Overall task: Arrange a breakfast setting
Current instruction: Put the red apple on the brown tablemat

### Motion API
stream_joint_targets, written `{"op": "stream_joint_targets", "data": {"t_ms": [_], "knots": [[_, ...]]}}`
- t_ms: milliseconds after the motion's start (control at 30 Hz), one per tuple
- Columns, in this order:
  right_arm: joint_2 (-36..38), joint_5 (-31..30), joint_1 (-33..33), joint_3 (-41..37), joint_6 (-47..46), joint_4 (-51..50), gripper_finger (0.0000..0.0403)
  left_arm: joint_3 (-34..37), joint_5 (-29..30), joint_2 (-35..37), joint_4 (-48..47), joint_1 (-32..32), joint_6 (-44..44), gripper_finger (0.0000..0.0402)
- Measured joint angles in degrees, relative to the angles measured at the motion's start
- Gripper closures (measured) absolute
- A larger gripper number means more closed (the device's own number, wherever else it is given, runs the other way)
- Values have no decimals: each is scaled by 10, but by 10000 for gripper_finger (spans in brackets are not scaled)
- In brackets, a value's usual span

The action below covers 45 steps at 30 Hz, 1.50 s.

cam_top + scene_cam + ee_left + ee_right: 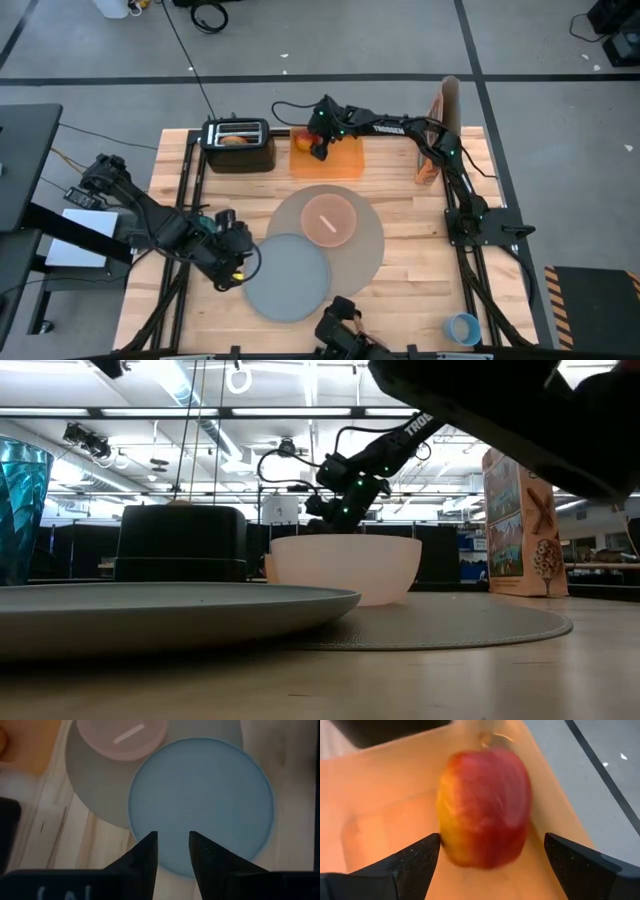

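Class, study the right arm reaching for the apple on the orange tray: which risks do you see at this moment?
1. The right gripper stands open around the red apple without touching it; the round fruit may roll away as the fingers close.
2. The black toaster sits beside the orange tray, so a swing could clip it.

Pale pink bowl point(345, 568) on taupe mat point(470, 627), grey plate point(170, 610) nearest.

Two dark robot arms, as we see them from above and up close.
We note matte black jointed links on the left arm point(150, 215) and right arm point(400, 128), white lettering and small green lights on the right one, black cables trailing, and blunt, wedge-shaped black fingers point(145, 857).
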<state>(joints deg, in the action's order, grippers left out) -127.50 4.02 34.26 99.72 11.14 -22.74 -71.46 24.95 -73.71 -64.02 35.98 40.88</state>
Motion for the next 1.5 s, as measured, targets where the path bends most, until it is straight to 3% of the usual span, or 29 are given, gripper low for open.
{"op": "stream_joint_targets", "data": {"t_ms": [300,500,633,733,967,1233,1500], "knots": [[0,6,-1,0,-5,12,124,0,0,0,7,-5,5,283],[8,7,-4,0,18,-27,156,0,-1,0,10,-5,5,283],[31,-16,-14,0,58,-89,159,0,-1,0,10,-4,4,283],[44,-15,-24,0,72,-72,150,0,-1,0,10,-4,0,283],[12,53,-22,2,33,125,126,0,14,0,16,-4,0,283],[-44,173,16,36,-42,78,148,0,14,0,21,-4,5,283],[-11,98,14,35,12,-28,166,0,14,0,20,-4,0,283]]}}
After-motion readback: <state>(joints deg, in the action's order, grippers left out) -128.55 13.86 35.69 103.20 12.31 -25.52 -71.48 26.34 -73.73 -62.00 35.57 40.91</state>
